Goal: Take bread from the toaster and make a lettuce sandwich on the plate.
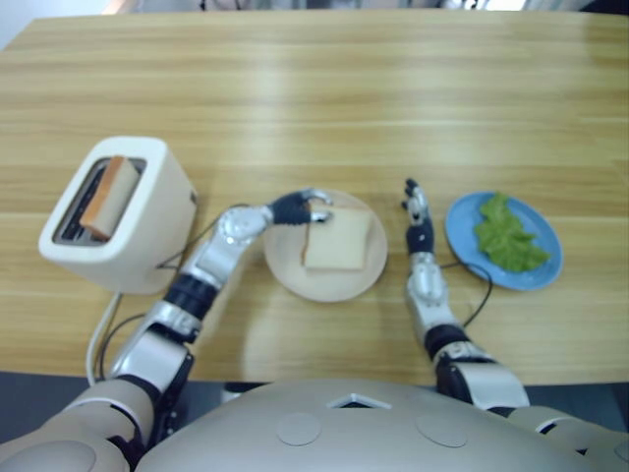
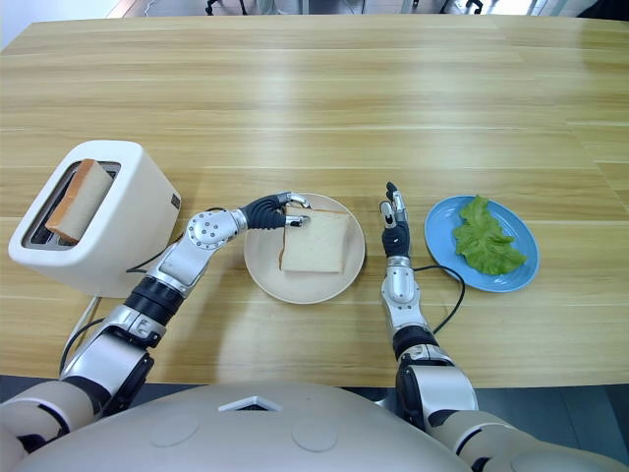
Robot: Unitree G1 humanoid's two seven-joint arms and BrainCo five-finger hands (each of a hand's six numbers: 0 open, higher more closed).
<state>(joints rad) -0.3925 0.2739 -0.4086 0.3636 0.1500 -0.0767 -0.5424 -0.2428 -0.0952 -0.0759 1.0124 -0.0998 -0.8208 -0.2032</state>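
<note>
Left hand [image 2: 278, 210]: my arm bent across the plate [image 2: 265, 277], fingers curled on the bread slice [image 2: 316, 244] lying there. Right hand [image 2: 395, 224]: outstretched, empty, beside my plate.

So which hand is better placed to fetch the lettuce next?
Right, probably. The right hand is open, standing just beside the blue plate with the lettuce leaf. The left hand is curled on the bread slice on the beige plate, farther away.
</note>
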